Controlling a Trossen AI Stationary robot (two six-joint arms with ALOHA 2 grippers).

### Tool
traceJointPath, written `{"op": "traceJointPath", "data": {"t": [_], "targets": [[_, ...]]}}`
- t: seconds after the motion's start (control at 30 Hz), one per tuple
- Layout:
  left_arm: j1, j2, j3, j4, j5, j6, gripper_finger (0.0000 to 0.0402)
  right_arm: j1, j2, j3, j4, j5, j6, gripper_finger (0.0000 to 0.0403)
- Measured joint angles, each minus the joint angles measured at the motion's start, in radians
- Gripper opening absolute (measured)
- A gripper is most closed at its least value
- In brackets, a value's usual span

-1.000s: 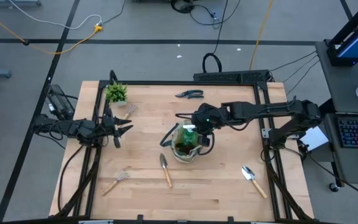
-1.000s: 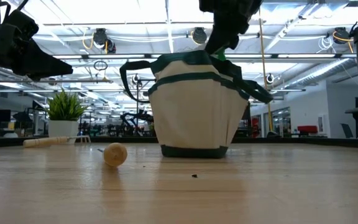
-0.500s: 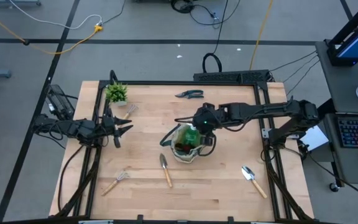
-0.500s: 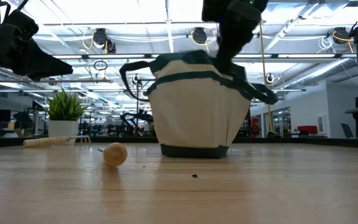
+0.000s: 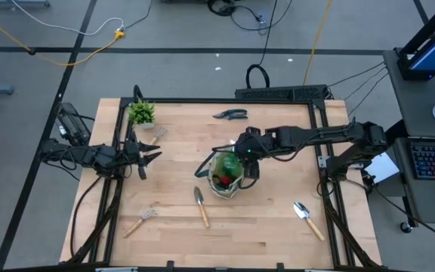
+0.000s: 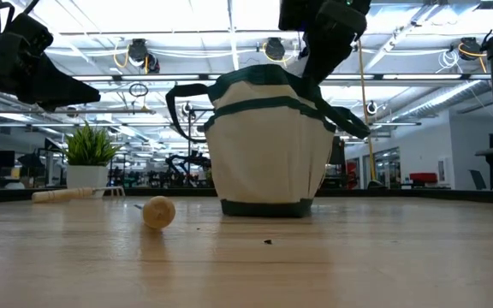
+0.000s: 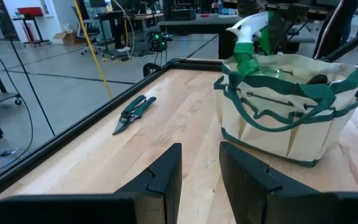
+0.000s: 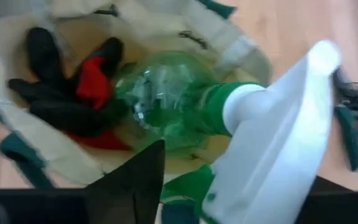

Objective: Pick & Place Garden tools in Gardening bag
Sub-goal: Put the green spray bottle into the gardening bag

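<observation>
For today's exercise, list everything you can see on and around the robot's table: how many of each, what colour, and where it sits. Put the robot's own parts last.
Gardening bag: one, beige with green trim, table centre.
Spray bottle: one, green with white trigger head, standing in the bag.
Red and black item: one, in the bag's bottom.
Pruning shears: one, dark, far edge.
Trowels: two, wooden-handled, one in front of the bag, one at the front right.
Hand rakes: two, wooden-handled, one front left, one beside the plant.
Potted plant: one, green, far left corner.
Left gripper: part open, waiting at the left edge.
Right gripper: over the bag at the bottle.
</observation>
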Motion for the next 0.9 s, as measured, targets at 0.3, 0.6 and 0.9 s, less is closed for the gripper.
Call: {"op": "traceJointPath", "data": {"t": [0.3,0.6,0.9], "targets": [[0.000,0.000,0.000,0.000,0.000,0.000,0.0113,0.000,-0.011,0.002,0.002,0.000,0.003,0.0221],[0.000,0.000,0.000,0.000,0.000,0.000,0.0113,-0.001,-0.041,0.002,-0.057,0.004,0.004,0.0222],[0.000,0.000,0.000,0.000,0.000,0.000,0.0113,-0.001,-0.082,0.004,-0.103,0.061,0.013,0.0222]]}}
